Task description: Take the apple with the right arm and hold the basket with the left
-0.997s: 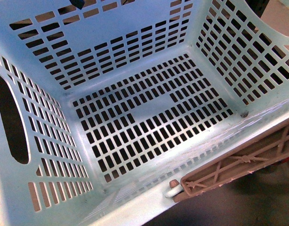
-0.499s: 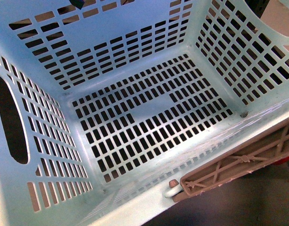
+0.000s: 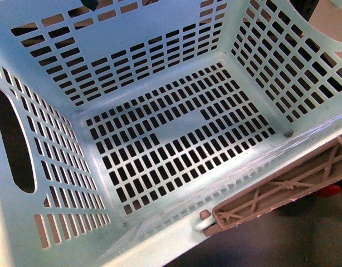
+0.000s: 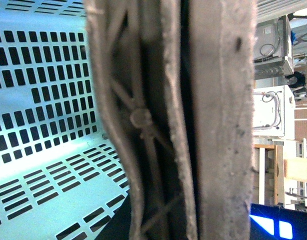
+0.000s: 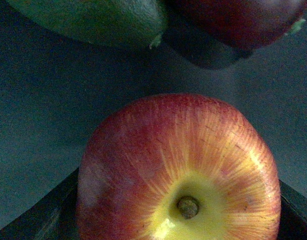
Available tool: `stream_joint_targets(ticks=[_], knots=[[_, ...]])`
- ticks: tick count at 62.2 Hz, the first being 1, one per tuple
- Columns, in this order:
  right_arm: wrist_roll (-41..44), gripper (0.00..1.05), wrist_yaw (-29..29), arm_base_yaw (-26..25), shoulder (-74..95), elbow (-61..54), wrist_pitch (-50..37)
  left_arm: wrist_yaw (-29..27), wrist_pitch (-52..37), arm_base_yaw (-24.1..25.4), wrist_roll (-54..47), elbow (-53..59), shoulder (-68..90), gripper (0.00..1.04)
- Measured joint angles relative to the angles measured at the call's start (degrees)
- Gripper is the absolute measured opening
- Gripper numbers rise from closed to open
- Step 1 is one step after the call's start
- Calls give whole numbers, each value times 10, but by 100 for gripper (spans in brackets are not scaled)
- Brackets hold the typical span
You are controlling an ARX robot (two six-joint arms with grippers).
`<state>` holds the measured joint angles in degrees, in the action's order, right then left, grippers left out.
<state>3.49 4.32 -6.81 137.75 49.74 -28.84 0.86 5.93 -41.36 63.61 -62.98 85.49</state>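
The pale mint-green basket (image 3: 160, 50) fills the front view, seen from above into its slotted floor. Its brown ribbed handle (image 3: 282, 189) lies along the near right rim. In the left wrist view the handle (image 4: 158, 125) fills the middle, very close, with the basket's inside (image 4: 38, 100) beside it. My left gripper is shut on the basket at this handle, and its fingers do not show apart from it. My right gripper (image 5: 178, 220) is shut on the red, yellow-streaked apple (image 5: 178, 165), stem dimple towards the camera, with dark fingers (image 5: 38, 220) at both sides.
Beyond the apple, a dark green oval fruit (image 5: 93, 20) and a red mango (image 5: 238, 20) lie on the dark grey surface (image 5: 43, 115). A small red patch (image 3: 330, 191) peeks out below the handle in the front view. White cabinets (image 4: 273, 110) stand in the background.
The basket has hardly moved. The handle's right end has shifted slightly, and the red patch below it shows more clearly at the right edge.
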Motion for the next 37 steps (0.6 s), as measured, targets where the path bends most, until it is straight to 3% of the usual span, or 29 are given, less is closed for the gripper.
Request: stream_joint_targets(ticks=[17,24,37], knots=[[32,80,-21,-65,-153,-81,20,0,0,0,0,0,0,16],[68,80,-37,-96,-298,-136,57,0,0,0,0,0,0,16],[77,80,-80,-85,-550,-163,157,1,0,0,0,0,0,16]])
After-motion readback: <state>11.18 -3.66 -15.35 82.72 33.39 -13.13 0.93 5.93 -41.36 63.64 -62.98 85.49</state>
